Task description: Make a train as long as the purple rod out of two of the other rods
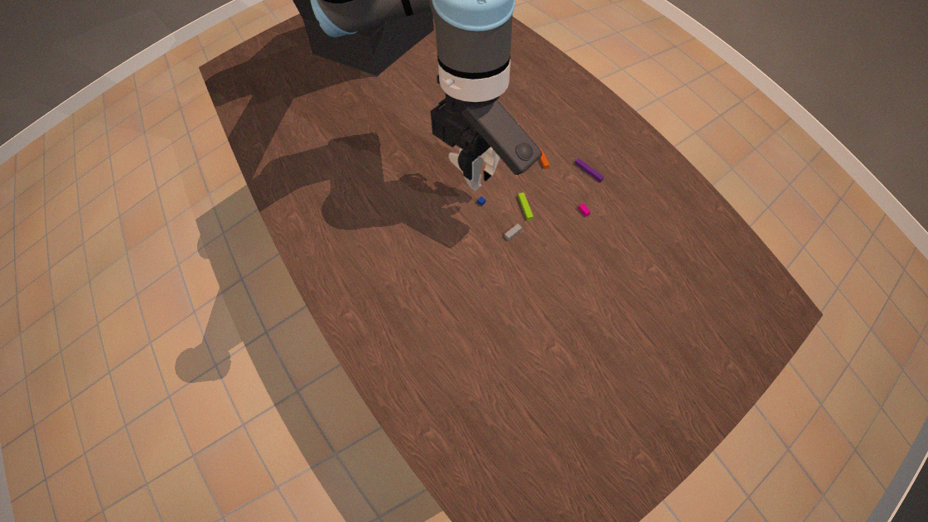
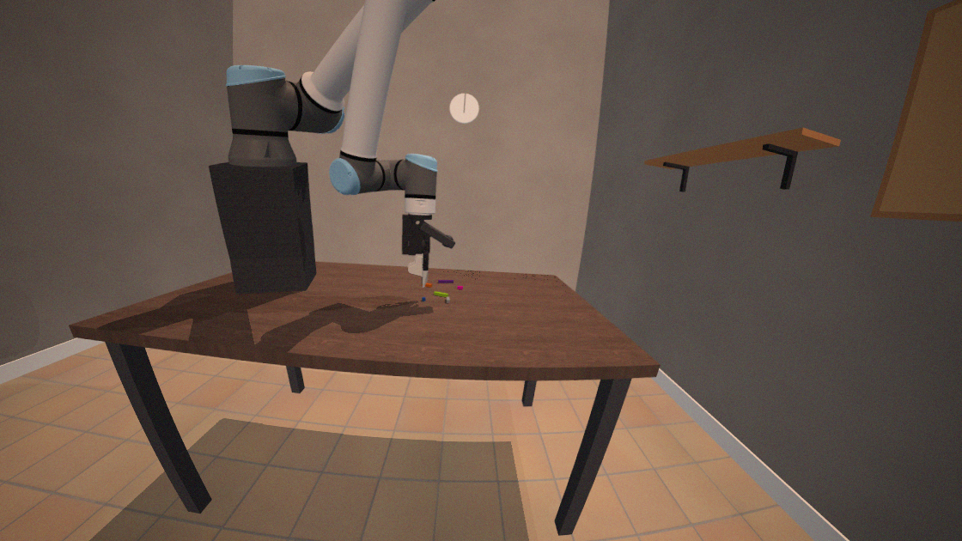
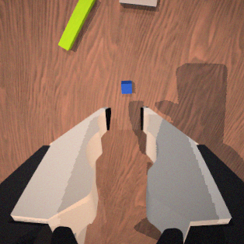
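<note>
My gripper [image 1: 479, 176] [image 2: 424, 281] [image 3: 125, 109] hangs a little above the table with its fingers slightly apart and nothing between them. The small blue rod [image 1: 480, 200] [image 2: 423, 298] [image 3: 126, 87] lies on the wood just ahead of the fingertips, apart from them. The lime rod [image 1: 524, 205] [image 2: 441, 294] [image 3: 77, 23] lies flat a short way to the right of the blue rod, not touching it. The purple rod [image 1: 588, 170] [image 2: 445, 281] lies further right. The orange rod [image 1: 544, 159] [image 2: 428, 285] lies half hidden behind the wrist camera housing.
A grey rod [image 1: 513, 231] [image 3: 138, 2] lies just in front of the lime rod. A magenta rod [image 1: 583, 209] [image 2: 459, 288] lies to the right, below the purple rod. The arm's dark base block [image 2: 262, 225] stands at the table's [image 1: 519, 356] back left.
</note>
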